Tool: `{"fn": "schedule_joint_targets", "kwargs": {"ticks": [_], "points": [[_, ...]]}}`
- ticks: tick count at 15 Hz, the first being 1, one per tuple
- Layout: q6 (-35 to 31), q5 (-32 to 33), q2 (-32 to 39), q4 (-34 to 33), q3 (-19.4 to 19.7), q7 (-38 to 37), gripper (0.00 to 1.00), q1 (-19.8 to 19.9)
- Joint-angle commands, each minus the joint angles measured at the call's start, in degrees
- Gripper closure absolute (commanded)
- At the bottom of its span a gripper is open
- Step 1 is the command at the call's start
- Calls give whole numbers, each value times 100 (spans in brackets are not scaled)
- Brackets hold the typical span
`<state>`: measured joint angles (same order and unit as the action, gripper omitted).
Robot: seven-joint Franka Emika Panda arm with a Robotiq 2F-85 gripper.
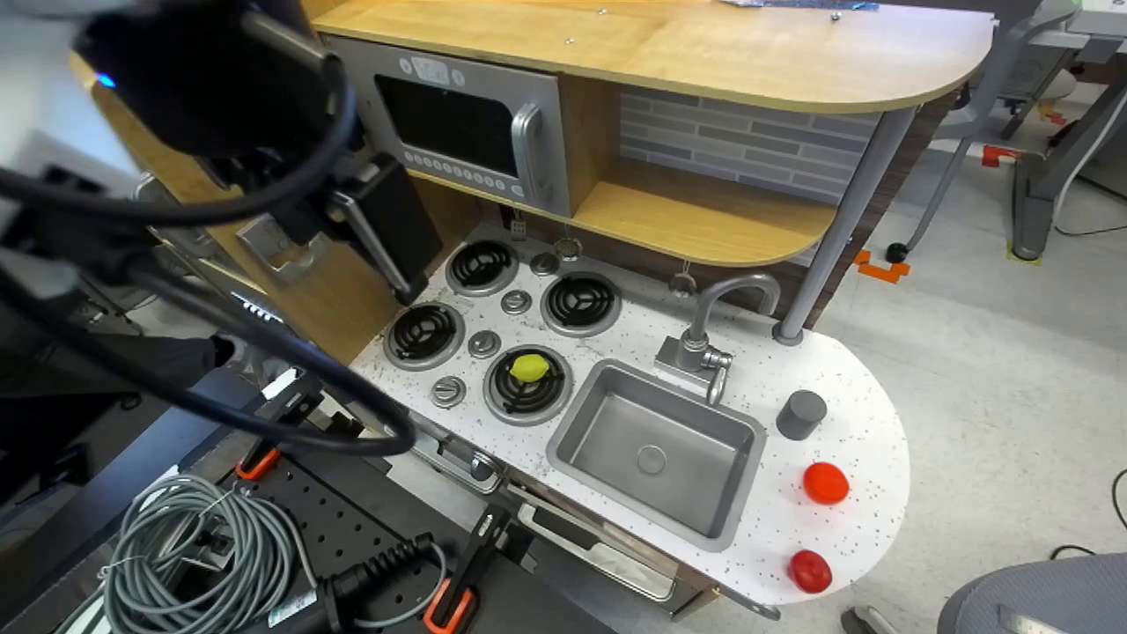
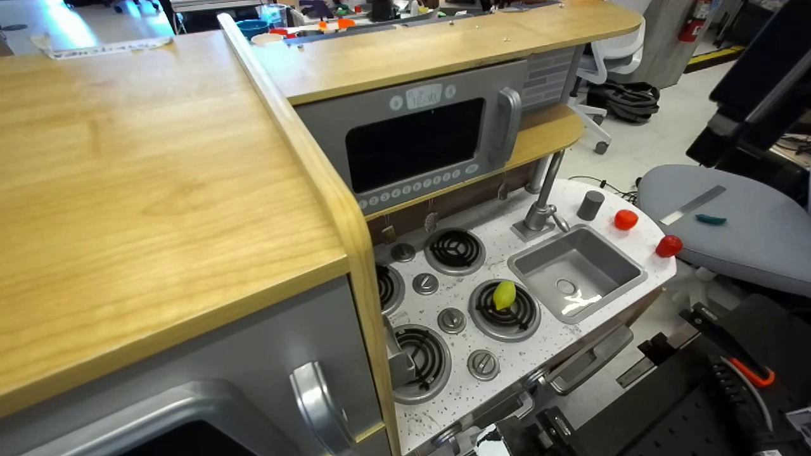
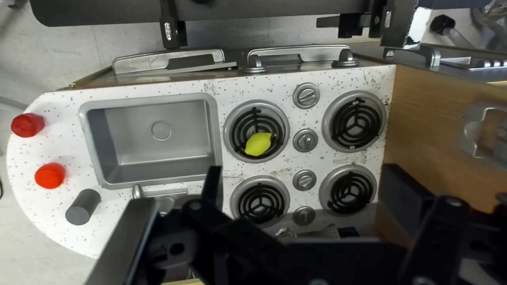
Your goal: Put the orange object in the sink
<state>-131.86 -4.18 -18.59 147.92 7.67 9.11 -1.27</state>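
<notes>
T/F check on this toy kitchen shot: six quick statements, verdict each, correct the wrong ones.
1. The lemon sits on a burner beside the sink. True.
2. The orange object is between the red object and the gray cylinder. True.
3. The orange and red objects touch. False: a gap separates them.
4. The gripper is open. True.
5. Only three burners are visible. False: four are.
6. The orange object is in the sink. False: it's on the white counter.
</notes>
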Motion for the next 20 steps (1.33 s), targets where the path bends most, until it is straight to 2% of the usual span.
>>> {"fn": "schedule_joint_targets", "kwargs": {"ticks": [1, 10, 15, 20], "points": [[-14, 1, 1061, -713, 47, 136, 0, 218], [-221, 89, 2915, -2130, 309, 864, 0, 1064], [-126, -19, 4003, -3298, 326, 1322, 0, 1664], [-119, -33, 4930, -4456, 320, 1450, 0, 2312]]}}
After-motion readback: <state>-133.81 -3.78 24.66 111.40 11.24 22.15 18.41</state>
